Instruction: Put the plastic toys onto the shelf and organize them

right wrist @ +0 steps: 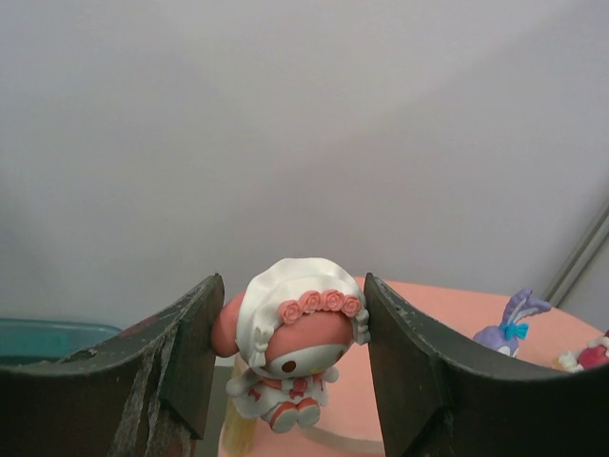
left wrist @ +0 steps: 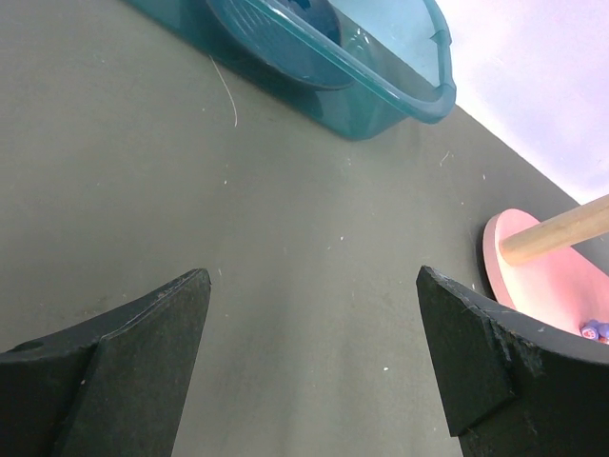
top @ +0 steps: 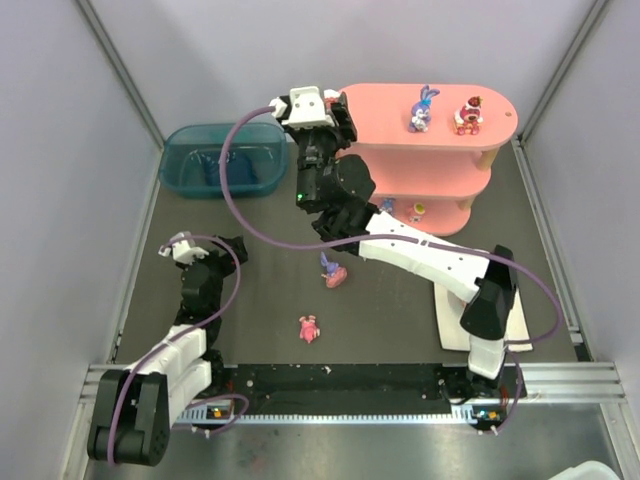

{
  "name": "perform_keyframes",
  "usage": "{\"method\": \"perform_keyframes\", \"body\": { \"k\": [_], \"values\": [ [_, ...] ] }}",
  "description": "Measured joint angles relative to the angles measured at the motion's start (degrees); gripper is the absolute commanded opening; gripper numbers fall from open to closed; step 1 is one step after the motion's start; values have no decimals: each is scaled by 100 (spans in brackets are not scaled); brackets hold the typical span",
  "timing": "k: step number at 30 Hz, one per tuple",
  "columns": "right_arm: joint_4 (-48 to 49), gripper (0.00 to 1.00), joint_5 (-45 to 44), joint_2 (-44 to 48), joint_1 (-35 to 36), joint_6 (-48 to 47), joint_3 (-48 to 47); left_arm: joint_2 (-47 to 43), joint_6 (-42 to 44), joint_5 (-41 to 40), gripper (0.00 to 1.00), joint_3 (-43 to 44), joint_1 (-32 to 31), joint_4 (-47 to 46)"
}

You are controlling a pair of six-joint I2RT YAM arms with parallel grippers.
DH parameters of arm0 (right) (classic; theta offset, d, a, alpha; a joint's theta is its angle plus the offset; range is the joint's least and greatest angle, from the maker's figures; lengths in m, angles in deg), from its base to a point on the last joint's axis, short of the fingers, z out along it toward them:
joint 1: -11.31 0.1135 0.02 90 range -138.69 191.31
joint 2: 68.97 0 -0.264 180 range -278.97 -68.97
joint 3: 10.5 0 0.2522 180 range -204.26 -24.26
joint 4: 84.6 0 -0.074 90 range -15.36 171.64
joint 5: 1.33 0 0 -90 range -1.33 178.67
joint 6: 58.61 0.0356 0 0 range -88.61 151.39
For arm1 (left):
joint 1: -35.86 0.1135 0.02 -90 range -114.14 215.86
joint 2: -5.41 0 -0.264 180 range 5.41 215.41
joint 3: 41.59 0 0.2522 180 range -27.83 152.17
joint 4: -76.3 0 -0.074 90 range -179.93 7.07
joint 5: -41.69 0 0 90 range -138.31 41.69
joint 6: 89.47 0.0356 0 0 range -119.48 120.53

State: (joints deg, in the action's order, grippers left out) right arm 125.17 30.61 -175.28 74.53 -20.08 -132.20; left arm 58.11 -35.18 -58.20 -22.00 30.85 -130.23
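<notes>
Holding: the right gripper (right wrist: 293,319) is clamped on a white-hooded pink figurine (right wrist: 295,357), kept upright, probably so it stands well.
Place: left end of the shelf (top: 380,110) top, apart from the bunny (top: 423,110) and the red figurine (top: 467,116).
Left gripper (left wrist: 314,324): jaws apart, nothing between them.
Surface: two toys (top: 333,270) lie on the dark table (top: 260,290).
Room: pale walls (top: 60,150); teal bin (top: 225,160) at the back left.

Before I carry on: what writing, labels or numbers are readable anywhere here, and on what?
No text can be read in any view.
Coloured marks at the arms' near ends, top view: too small to read.
Shelf, bin, bunny, red figurine and the white-hooded figurine in the right pincer: no lettering shows.
</notes>
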Motion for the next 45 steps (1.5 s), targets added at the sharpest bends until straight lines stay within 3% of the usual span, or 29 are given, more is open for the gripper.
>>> {"method": "perform_keyframes", "body": {
  "k": [18,27,35,45],
  "values": [
    [-3025,0,861,1532,-769,2979,420,81,-2,4,95,0,0,7],
    [-4113,0,1154,1698,-1095,4085,439,120,-2,20,95,0,0,11],
    [-4343,0,1189,1698,-1283,4433,448,120,-11,20,95,0,0,9],
    [-3209,0,1169,1679,-1499,4188,1438,120,-13,20,95,0,0,9]
  ]
}}
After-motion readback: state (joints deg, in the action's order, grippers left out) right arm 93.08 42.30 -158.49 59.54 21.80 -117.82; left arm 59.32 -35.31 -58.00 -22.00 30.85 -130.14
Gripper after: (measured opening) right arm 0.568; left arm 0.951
